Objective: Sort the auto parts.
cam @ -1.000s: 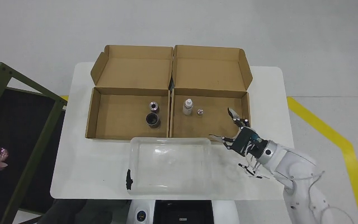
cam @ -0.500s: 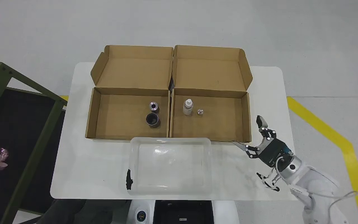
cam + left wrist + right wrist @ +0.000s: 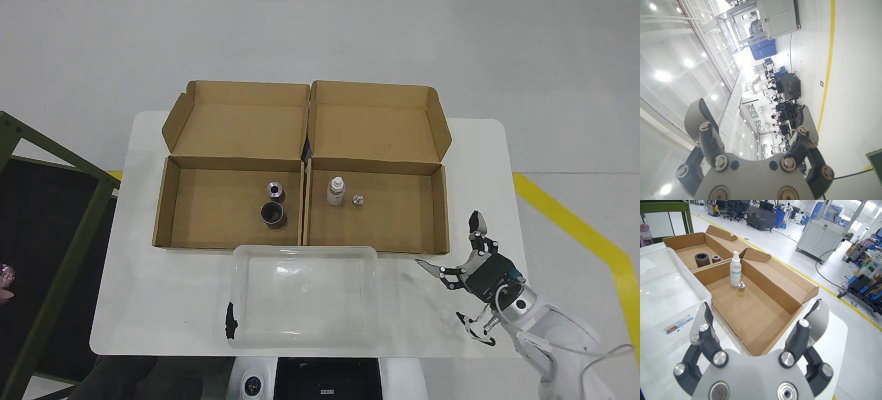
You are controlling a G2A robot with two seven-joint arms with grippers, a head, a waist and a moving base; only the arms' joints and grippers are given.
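Presently, stock by position. Right claw (image 3: 450, 243): jaws spread wide, nothing between them, hovering over the near right corner of the table (image 3: 470, 150), just outside the right cardboard box (image 3: 400, 215). Left claw (image 3: 751, 106): likewise wide and empty, aimed roughly level across the hall, away from the work. Right cardboard box holds one spray bottle (image 3: 337, 190), upright with its long axis vertical, and one small brass fitting (image 3: 358, 200) just beside it, also upright. Left cardboard box (image 3: 200, 205) holds one dark sleeve (image 3: 273, 213) and one small metal ring (image 3: 271, 188), standing near each other by the wall the two boxes share. Clear plastic tub (image 3: 305, 250) sits on the robot's side of both boxes, touching or nearly touching their front walls. Governing relation: every part lies to the left of the right claw and farther from the robot, across the box's front corner; the fitting and bottle are the nearest, the sleeve and ring are beyond the dividing wall. Judgement: the right arm is the better placed, and any pick would likely be made from above.
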